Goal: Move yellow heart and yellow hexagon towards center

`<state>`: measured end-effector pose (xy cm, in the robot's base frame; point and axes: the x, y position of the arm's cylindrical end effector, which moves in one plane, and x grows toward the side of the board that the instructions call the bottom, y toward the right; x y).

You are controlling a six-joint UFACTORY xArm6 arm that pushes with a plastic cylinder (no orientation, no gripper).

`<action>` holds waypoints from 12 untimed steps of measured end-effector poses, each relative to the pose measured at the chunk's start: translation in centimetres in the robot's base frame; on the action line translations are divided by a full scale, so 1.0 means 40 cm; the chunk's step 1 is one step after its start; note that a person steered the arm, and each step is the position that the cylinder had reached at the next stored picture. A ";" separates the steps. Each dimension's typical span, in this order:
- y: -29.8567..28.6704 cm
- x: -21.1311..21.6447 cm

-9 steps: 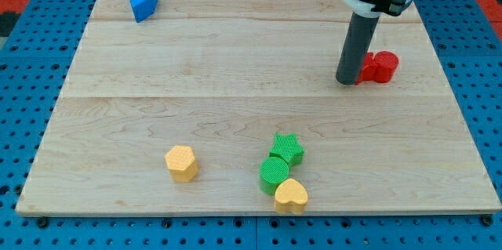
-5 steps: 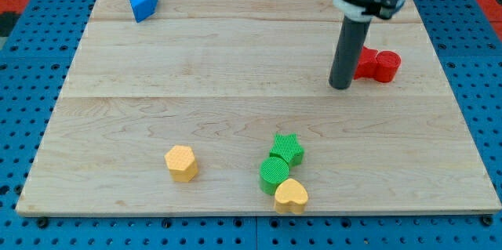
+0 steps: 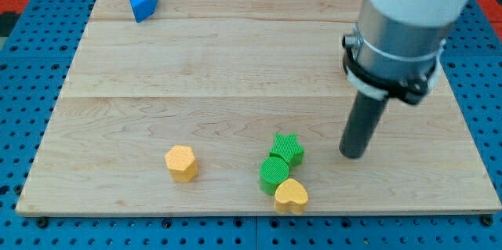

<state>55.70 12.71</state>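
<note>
The yellow heart [image 3: 291, 195] lies near the board's bottom edge, touching the green circle [image 3: 274, 175] just above it. The yellow hexagon [image 3: 181, 162] sits alone to the view's left of them. My tip [image 3: 353, 154] rests on the board to the view's right of the green star [image 3: 287, 149], apart from it and above-right of the yellow heart. The arm's body hides the red blocks seen earlier at the right.
A blue block [image 3: 143, 1] lies at the board's top left. The green star touches the green circle. The wooden board [image 3: 235, 62] lies on a blue pegboard table.
My tip has moved from beside the red blocks at the upper right down towards the view's bottom, to the right of the green star. The blocks have not moved.
</note>
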 end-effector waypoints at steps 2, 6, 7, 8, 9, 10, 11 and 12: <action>-0.040 0.154; -0.413 0.154; -0.540 0.154; -0.620 0.109; -0.621 0.000; -0.621 -0.122; -0.569 -0.145; -0.507 -0.191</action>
